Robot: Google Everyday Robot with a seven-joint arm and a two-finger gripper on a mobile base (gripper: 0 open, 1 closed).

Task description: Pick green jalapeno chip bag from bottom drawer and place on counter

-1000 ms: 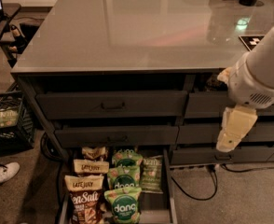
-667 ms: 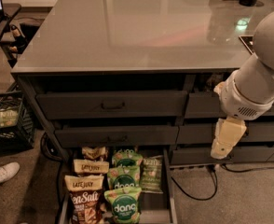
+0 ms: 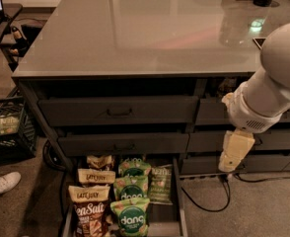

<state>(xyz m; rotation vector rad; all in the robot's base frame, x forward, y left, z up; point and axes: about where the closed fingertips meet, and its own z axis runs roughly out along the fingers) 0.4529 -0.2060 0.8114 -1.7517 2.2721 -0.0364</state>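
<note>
The small crinkly pale olive-green jalapeno chip bag (image 3: 161, 184) sits in the right-hand row of the open dark grey metal bottom drawer (image 3: 177, 201), down and to the left of the cream-coloured end effector (image 3: 229, 162). Brighter green "dang" bags (image 3: 131, 216) are just past it, with brown-and-cream Late July bags (image 3: 90, 209) further left. The end effector hangs in front of the right-side drawers, below the glossy grey-green desk (image 3: 150, 28). It's spread wide open.
</note>
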